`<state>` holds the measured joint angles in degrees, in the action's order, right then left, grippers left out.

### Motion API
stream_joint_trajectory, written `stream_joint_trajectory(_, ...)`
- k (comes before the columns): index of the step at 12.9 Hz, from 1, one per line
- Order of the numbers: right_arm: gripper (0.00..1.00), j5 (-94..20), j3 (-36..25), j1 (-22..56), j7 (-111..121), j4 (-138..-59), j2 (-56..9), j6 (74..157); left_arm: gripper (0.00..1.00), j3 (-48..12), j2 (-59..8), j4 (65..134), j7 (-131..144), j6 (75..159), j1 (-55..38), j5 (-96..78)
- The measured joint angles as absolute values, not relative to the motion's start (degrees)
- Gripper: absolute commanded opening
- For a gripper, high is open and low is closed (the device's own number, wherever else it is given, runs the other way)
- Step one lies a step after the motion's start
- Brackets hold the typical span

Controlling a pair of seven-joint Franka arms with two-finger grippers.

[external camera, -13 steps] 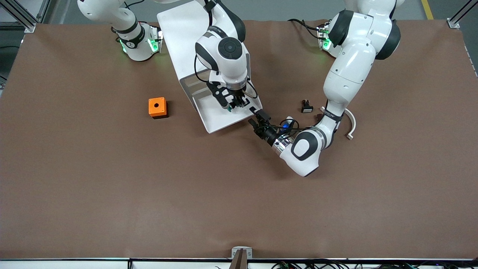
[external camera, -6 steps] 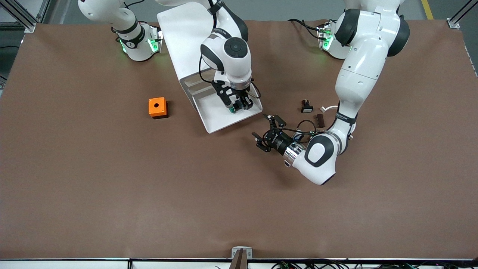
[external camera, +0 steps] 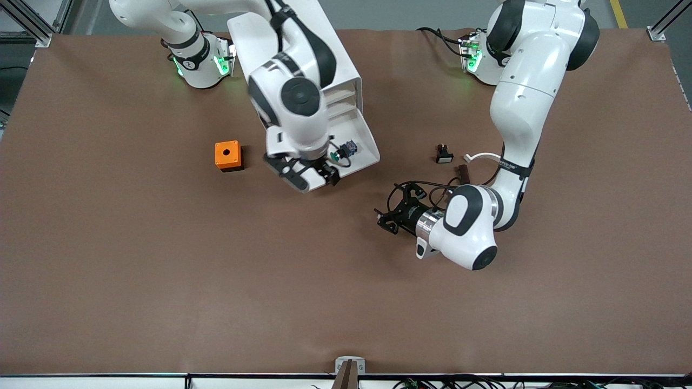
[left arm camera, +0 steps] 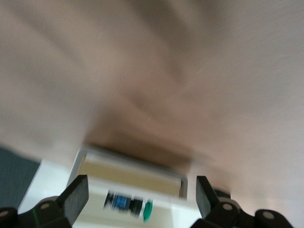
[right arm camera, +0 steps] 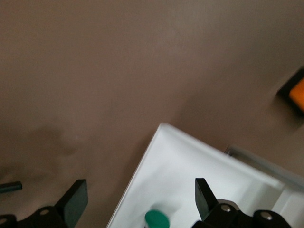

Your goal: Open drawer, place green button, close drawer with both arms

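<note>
The drawer point(external camera: 369, 151) stands pulled out of the white cabinet point(external camera: 338, 67). The green-capped button point(external camera: 343, 152) lies on its side inside it. My right gripper point(external camera: 304, 174) is open and empty over the drawer's front edge, apart from the button. The right wrist view shows the gripper point(right arm camera: 140, 197), the drawer's floor point(right arm camera: 190, 175) and the green cap point(right arm camera: 156, 219). My left gripper point(external camera: 397, 209) is open and empty over the bare table near the drawer's corner. The left wrist view shows the gripper point(left arm camera: 141, 194), the drawer point(left arm camera: 95, 213) and the button point(left arm camera: 128, 204).
An orange box with a hole point(external camera: 227, 155) sits beside the drawer toward the right arm's end; it also shows in the right wrist view point(right arm camera: 295, 92). A black switch with a white face point(external camera: 444, 155), a small brown piece point(external camera: 463, 172) and a white curved part point(external camera: 484, 156) lie by the left arm.
My right gripper let go of the button in the drawer and rose toward the drawer's front edge. My left gripper drew back from the drawer's corner and opened.
</note>
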<state>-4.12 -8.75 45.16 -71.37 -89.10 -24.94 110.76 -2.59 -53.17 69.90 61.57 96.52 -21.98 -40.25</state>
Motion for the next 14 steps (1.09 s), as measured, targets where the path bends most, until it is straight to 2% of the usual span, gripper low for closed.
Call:
stream_joint_trajectory(4,1.00,-4.1,-9.1,32.3,-45.4,-87.5,-21.9,104.7,0.99,-2.7,-51.0,70.1,61.1,107.8,-28.0,-28.3)
stream_joint_trajectory(9,1.00,-2.7,-9.2,15.3,-11.9,-82.2,-19.7,94.8,0.99,-2.7,-49.7,71.2,61.1,115.5,-32.8,-19.4)
stream_joint_trajectory(11,1.00,-0.6,-9.2,11.0,-0.2,-80.1,-19.6,92.6,0.99,-2.7,-48.7,72.5,61.5,117.4,-34.7,-17.0)
stream_joint_trajectory(14,1.00,0.4,-9.1,8.0,4.4,-78.9,-19.6,92.1,0.99,-2.6,-47.9,74.6,64.5,118.9,-37.7,-12.3)
